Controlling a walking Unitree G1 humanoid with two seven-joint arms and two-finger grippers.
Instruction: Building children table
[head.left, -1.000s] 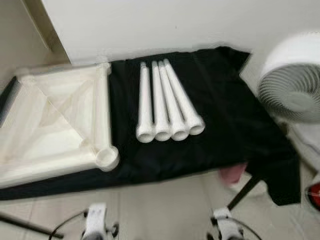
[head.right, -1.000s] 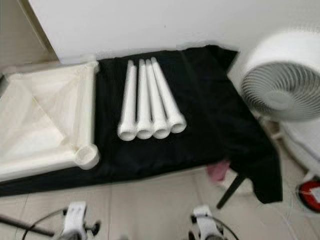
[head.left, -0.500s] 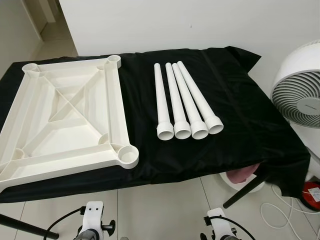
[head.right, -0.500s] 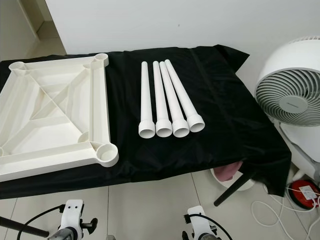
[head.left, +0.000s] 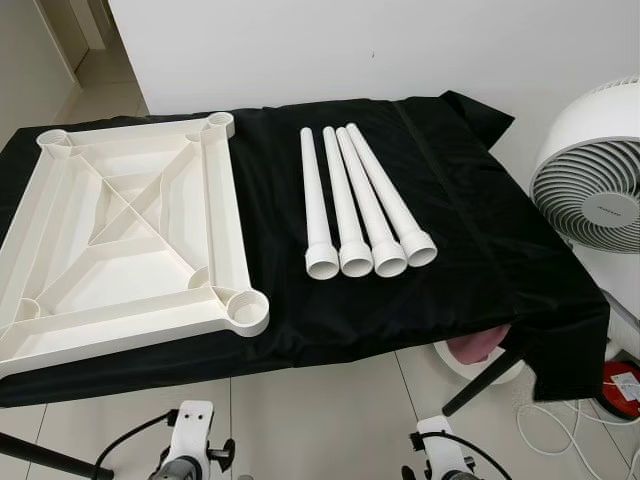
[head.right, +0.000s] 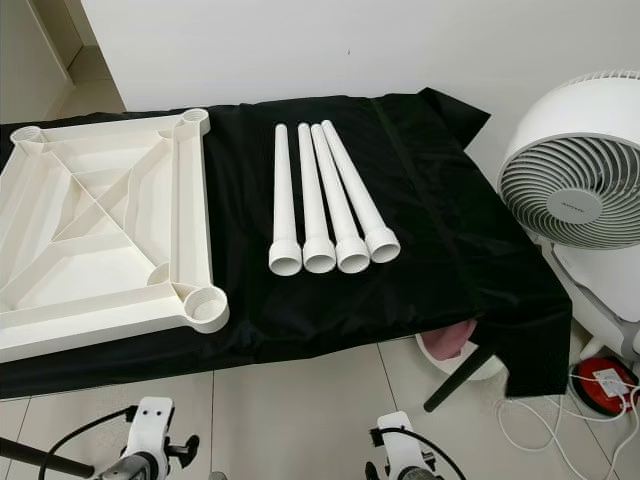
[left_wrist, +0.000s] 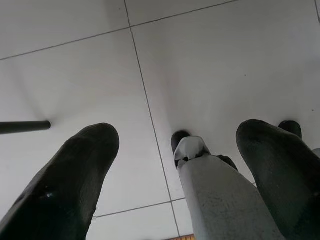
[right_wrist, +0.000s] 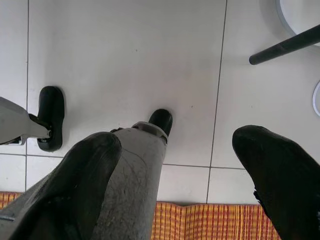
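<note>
A white plastic tabletop (head.left: 225, 210) lies upside down on the left of a black cloth (head.left: 480, 230), its ribs and round corner sockets (head.left: 246, 308) facing up. Several white tube legs (head.left: 355, 205) lie side by side in the middle of the cloth, their wide ends toward me. Both arms hang low in front of the table, left arm (head.left: 190, 445) and right arm (head.left: 437, 450). The left gripper (left_wrist: 175, 145) is open over the floor tiles with nothing between its fingers. The right gripper (right_wrist: 195, 150) is open and empty too.
A large white fan (head.left: 600, 180) stands at the right of the table. Under the right corner are a pink-lined bowl (head.left: 478, 346) and a slanted black table leg (head.left: 480, 385). Cables and a red object (head.left: 622, 380) lie on the floor. A white wall is behind.
The camera has shifted and the blur has gone, so the whole scene sits slightly differently. The tabletop and legs have not moved. Both arms still hang low.
</note>
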